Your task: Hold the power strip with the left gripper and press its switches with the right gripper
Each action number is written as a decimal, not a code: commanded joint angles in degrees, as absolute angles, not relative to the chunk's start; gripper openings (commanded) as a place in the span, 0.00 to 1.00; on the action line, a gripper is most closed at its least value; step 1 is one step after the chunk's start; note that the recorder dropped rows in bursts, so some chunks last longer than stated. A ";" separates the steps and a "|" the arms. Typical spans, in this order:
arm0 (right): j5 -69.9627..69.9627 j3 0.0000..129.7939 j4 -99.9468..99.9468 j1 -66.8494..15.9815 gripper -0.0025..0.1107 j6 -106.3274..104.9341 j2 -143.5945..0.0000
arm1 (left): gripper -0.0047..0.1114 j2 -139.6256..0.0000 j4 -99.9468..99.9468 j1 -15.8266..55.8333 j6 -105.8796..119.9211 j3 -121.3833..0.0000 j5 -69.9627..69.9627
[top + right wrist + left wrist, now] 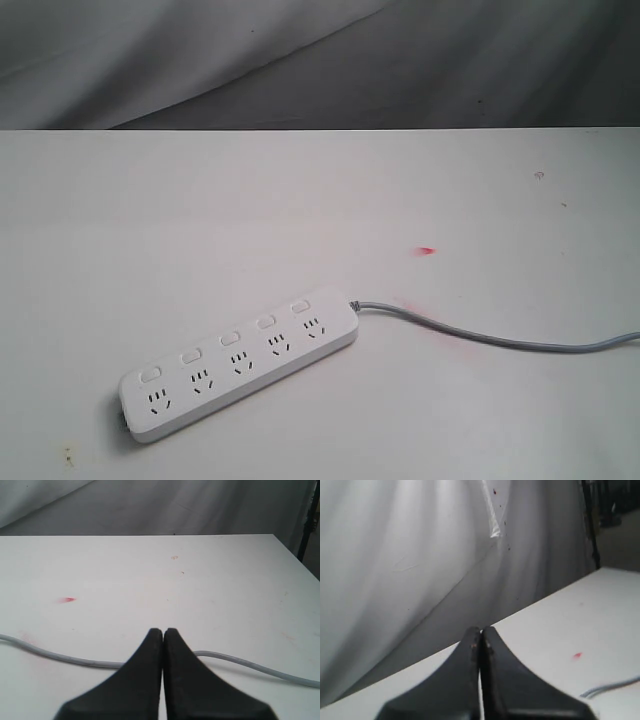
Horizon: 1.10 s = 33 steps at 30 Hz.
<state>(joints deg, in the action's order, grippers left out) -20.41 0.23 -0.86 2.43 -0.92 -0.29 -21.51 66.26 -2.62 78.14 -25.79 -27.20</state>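
Observation:
The white power strip (240, 363) lies slantwise on the white table (200, 230), near its front left. Its switches (229, 339), five small white buttons, run along the far edge. A grey cable (480, 336) leaves the strip's right end and runs off to the right. Neither arm shows in the exterior view. In the left wrist view my left gripper (481, 630) is shut with nothing in it, above the table with the strip out of that view. My right gripper (163, 630) is shut and empty too, hovering over the grey cable (60, 656).
A small red mark (428, 250) sits on the table right of centre; the red mark (66, 599) shows in the right wrist view too. A grey draped cloth (300, 60) hangs behind the table's far edge. A dark pole (590, 525) stands past the table's corner.

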 commanded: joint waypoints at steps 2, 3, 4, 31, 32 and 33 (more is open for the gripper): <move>-19.51 0.00 -1.07 2.77 0.02 -0.87 0.00 | 0.04 -18.11 67.17 -2.39 69.23 -25.71 -25.29; -19.51 0.00 -1.07 2.77 0.02 -0.87 0.00 | 0.04 -17.78 67.17 -2.39 69.12 -25.71 -25.02; -19.51 0.00 -1.07 2.77 0.02 -0.87 0.00 | 0.04 -17.35 67.63 -2.39 68.83 -25.71 -25.02; -19.51 0.00 -1.07 2.77 0.02 -0.87 0.00 | 0.04 -10.68 14.79 -2.39 4.45 -29.47 -18.25; -19.51 0.00 -1.07 2.77 0.02 -0.87 0.00 | 0.04 -10.68 13.30 -2.39 2.78 -29.47 -19.36; -19.51 0.00 -1.07 2.77 0.02 -0.87 0.00 | 0.04 -10.68 11.85 -2.39 1.01 -29.47 -20.27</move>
